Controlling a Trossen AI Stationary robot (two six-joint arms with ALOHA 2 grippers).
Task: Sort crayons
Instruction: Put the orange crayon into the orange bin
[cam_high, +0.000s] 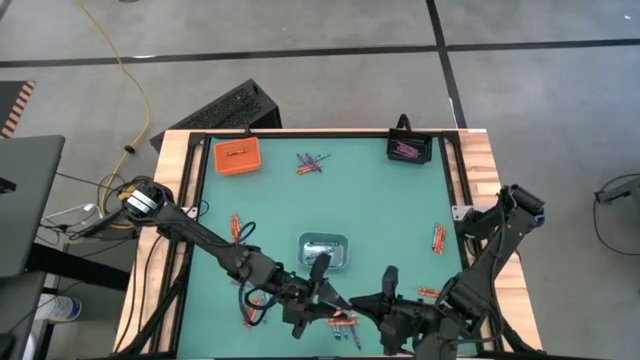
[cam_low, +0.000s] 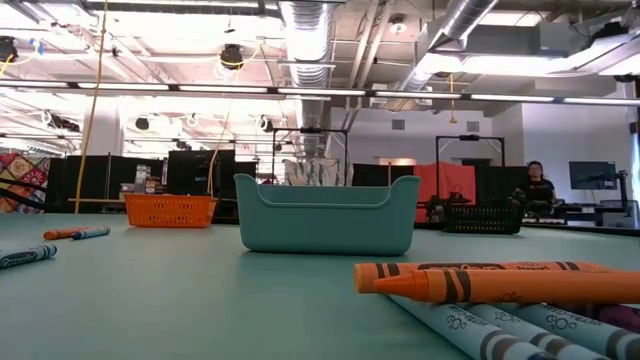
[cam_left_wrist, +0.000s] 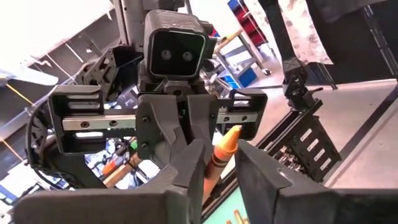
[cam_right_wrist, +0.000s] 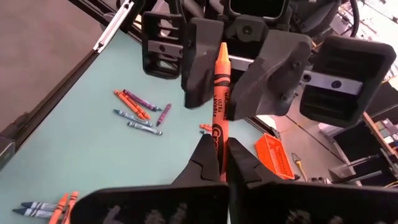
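You are passing an orange crayon (cam_right_wrist: 218, 93) between tools, above the near edge of the desk (cam_high: 380, 200). Your right tool (cam_right_wrist: 222, 149) is clamped on its back end; your left tool (cam_right_wrist: 239, 78) is flanking the tip, narrowing but not clearly gripping. Releasing too soon could drop it; pulling while both are pinching could snap it. The orange tray (cam_high: 237, 157) is holding an orange crayon, the black tray (cam_high: 410, 150) purple ones, the middle tray (cam_high: 323, 250) grey-blue ones.

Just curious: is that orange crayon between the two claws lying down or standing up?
Lying down: the orange crayon is held roughly level, its back end pinched in the right gripper.
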